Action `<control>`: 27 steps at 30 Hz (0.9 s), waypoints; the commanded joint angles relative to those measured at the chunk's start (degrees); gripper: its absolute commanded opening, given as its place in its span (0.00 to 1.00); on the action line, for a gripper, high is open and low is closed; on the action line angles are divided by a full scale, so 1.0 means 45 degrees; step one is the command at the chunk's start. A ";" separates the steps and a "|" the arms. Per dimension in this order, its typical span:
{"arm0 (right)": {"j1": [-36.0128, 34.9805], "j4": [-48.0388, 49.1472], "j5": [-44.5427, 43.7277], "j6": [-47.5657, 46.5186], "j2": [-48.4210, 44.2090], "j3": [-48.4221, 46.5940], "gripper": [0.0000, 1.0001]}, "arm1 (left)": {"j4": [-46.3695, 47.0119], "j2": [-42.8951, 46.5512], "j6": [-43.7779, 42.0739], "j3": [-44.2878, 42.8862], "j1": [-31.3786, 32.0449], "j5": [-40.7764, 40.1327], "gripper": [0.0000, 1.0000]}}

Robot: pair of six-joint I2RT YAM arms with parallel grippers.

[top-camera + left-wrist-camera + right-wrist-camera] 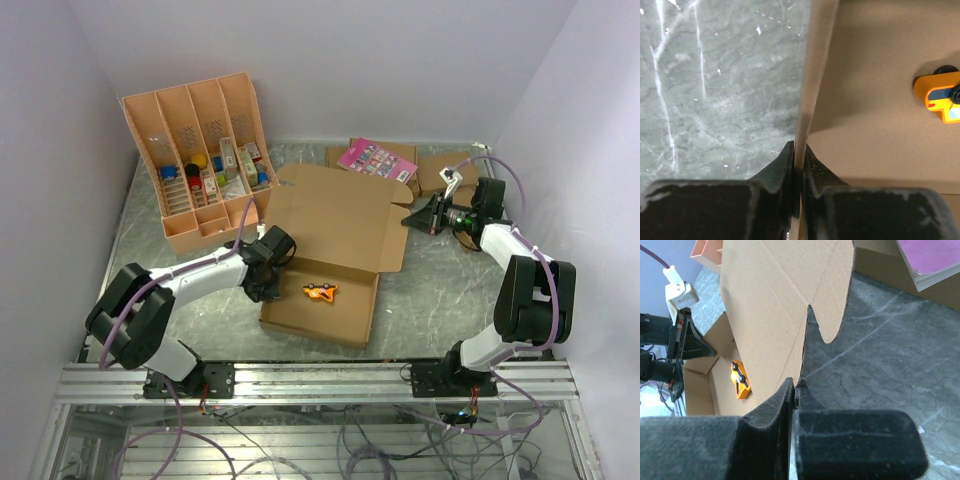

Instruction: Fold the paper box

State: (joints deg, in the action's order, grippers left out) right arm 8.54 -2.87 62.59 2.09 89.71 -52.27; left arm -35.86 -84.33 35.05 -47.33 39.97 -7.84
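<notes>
Grey marble table (440, 275): paper box (340, 215) centre, compartment tray (190, 240) back-left, small boxes (430, 165) back-right.

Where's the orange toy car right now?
Top view: the orange toy car lies inside the paper box tray, near centre, right of the left gripper.

Plain brown paper box (335, 215), half-folded: tray walls up, lid flap open behind.
</notes>
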 commanded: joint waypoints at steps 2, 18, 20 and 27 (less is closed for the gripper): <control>-0.0060 0.0178 -0.0037 -0.0269 -0.0325 0.0112 0.00 | -0.0336 -0.0659 -0.0070 0.0017 0.0177 -0.0392 0.08; -0.0080 0.0191 0.0202 -0.0493 -0.0641 0.0007 0.00 | 0.0390 0.0263 0.0375 -0.0402 0.1067 -0.1045 0.40; -0.0090 0.0147 0.0164 -0.0682 -0.0829 -0.0056 0.00 | 0.0663 0.0567 0.0409 -0.0477 0.1037 -0.0777 0.43; -0.0416 0.0032 -0.0447 -0.2288 -0.1232 -0.0457 0.00 | 0.1717 0.1798 0.0362 -0.0136 0.0187 0.0597 0.50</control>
State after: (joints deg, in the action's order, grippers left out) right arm 7.88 -2.94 62.76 -1.78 85.65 -52.42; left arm -32.99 -79.81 36.45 -48.56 43.48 -10.00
